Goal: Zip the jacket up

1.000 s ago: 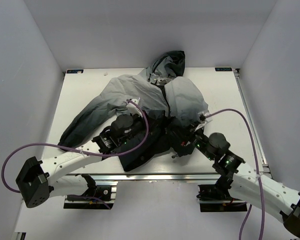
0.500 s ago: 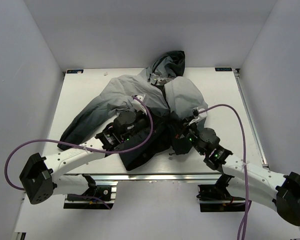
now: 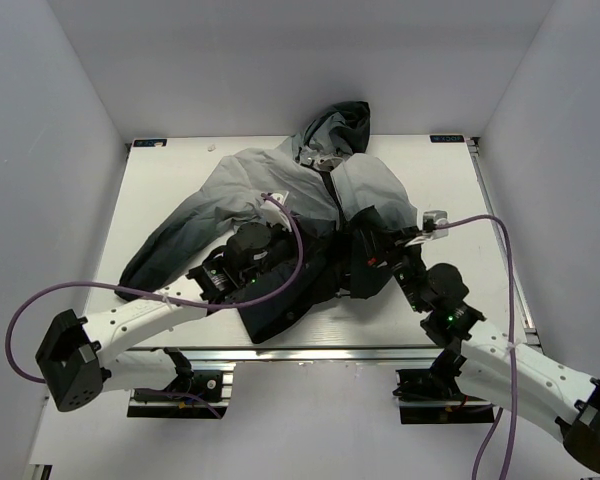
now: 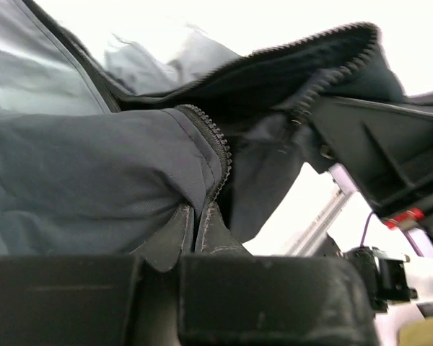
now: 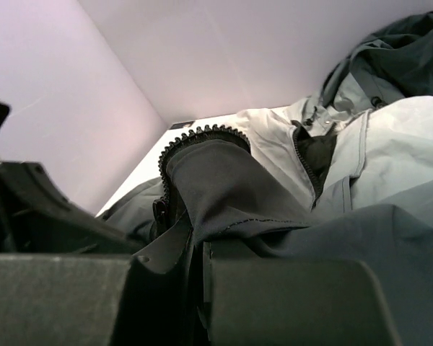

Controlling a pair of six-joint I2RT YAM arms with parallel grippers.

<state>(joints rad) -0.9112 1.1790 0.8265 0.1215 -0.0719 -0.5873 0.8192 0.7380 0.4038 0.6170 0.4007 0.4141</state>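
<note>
From above, you see the jacket [image 3: 280,185] lying on the white surface [image 3: 170,170], its hood at the far side.

In the left wrist view, your left claw [image 4: 197,216] is closed tight, pinching the jacket's zipper edge [image 4: 216,148].

In the right wrist view, your right claw [image 5: 197,245] is closed tight on the jacket's other zipper edge [image 5: 195,133].

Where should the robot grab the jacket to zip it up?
Best by the toothed zipper edges at the black hem, coming from the arms' side, since the jacket's front gapes open toward them. The left claw and right claw pinch there now.
</note>
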